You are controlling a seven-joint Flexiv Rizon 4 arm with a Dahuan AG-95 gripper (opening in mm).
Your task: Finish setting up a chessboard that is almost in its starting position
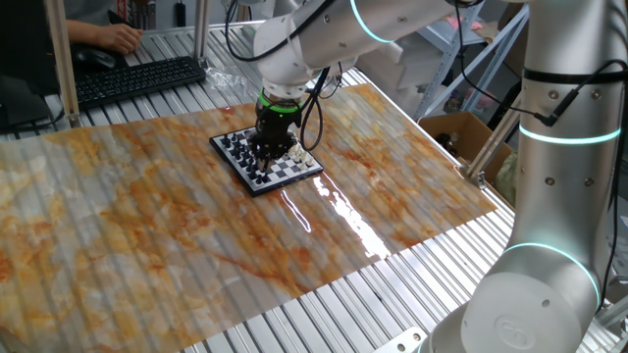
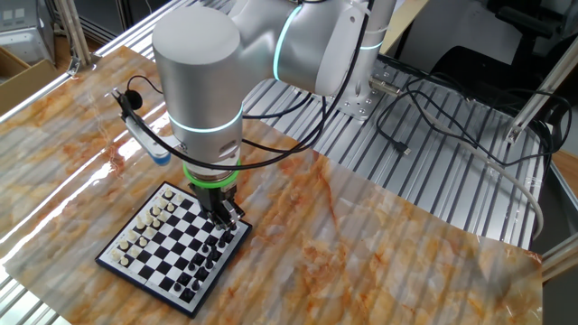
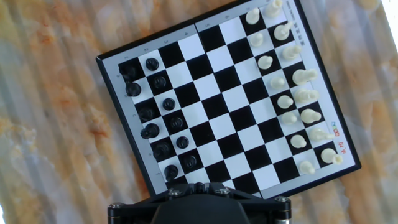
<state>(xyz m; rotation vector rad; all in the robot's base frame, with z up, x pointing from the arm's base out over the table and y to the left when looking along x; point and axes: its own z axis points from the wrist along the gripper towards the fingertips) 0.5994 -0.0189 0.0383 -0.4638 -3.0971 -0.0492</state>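
Now, hand [image 2: 222, 219]: lowered over the chessboard's black-piece side; grip state cannot be told.
Chessboard [image 3: 227, 93]: flat on the marbled desk [image 1: 147, 226], black pieces [image 3: 163, 119] opposite white pieces [image 3: 292, 99].

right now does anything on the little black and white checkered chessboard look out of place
Nothing stands out clearly. In the hand view the small dark-rimmed chessboard has tiny black pieces grouped along one edge and white pieces along the opposite edge, middle squares bare. The corner below the gripper is hidden, so any gap there can't be judged.
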